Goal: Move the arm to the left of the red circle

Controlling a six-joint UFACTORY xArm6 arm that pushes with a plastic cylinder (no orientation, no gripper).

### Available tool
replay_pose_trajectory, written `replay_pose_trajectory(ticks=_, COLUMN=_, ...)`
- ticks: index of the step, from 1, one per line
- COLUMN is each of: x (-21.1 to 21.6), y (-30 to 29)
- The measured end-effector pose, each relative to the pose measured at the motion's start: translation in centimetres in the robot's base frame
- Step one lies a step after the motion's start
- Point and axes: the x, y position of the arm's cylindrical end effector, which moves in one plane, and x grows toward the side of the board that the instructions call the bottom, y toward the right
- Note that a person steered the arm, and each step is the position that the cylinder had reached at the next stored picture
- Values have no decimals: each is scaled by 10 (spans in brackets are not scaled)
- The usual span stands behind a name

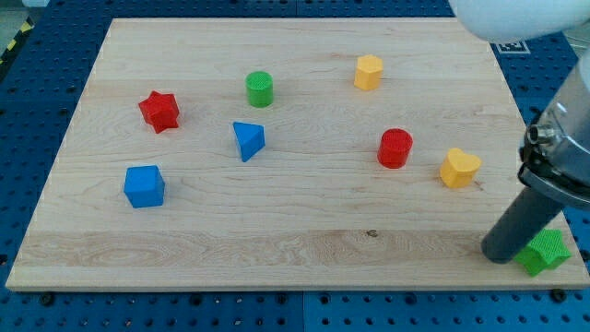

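Observation:
The red circle (395, 148) stands on the wooden board (304, 249), right of the middle. My tip (502, 255) is at the board's lower right corner, far to the right of and below the red circle. It stands just left of the green star (543, 252), which looks to be touching it. The yellow heart (459, 169) lies between the red circle and my tip, closer to the circle.
A red star (159, 111) and a blue cube (144, 186) lie at the view's left. A blue triangle (247, 140) and a green cylinder (260, 88) sit left of centre. A yellow hexagon (368, 72) is near the top.

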Motion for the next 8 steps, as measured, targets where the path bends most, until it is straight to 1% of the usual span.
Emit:
replay_pose_trajectory(ticks=2, x=0, y=14)
replay_pose_trajectory(ticks=4, x=-4, y=-21)
replay_pose_trajectory(ticks=7, x=-9, y=-34)
replay_pose_trajectory(ticks=8, x=-19, y=-44)
